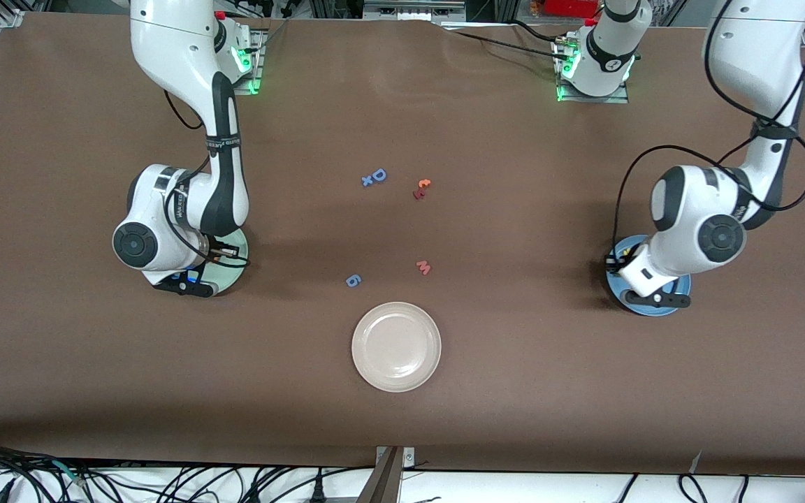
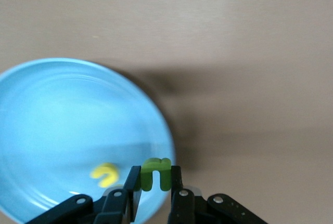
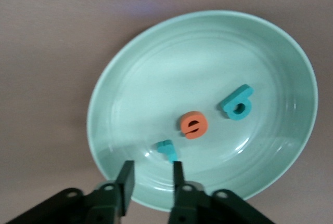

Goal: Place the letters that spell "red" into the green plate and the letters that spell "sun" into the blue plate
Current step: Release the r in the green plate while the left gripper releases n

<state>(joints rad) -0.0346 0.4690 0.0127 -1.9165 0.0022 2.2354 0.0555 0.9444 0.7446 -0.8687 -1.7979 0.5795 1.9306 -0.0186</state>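
Currently, item by item.

Green plate (image 3: 156, 78): at the right arm's end of the table, in the left part of the front view, mostly hidden there under the right arm. It holds three letters. Teal "r" (image 3: 167, 150) lies in the plate just ahead of the right gripper's fingertips, free of them. Orange "e" (image 3: 194, 125) lies beside it, toward the plate's middle. Teal "d" (image 3: 237, 103) lies a little apart from the "e", also inside the rim.

Right gripper (image 3: 151, 174): low over the green plate, at the lower edge of its wrist view. Fingers stand apart with a clear gap; nothing is between them.

Blue plate (image 2: 62, 109): at the left arm's end of the table, in the right part of the front view, partly covered by the left arm. A yellow letter (image 2: 104, 174) lies in it near the rim, just beside the gripper; which letter it is cannot be told.

Olive-green "n" (image 2: 156, 173): clamped between the left gripper's fingers, hanging over the blue plate's rim.

Left gripper (image 2: 155, 182): over the blue plate's edge, fingers closed tight on the "n".

Other stock on the brown table (image 1: 584, 391): cream plate (image 1: 396, 346) at lower centre of the front view; blue "D" (image 1: 378, 175) and a small blue piece touching it at upper centre; red and orange pieces (image 1: 421, 188) near them; pink "m" (image 1: 423, 267) and blue "6" (image 1: 353, 280) just above the cream plate.
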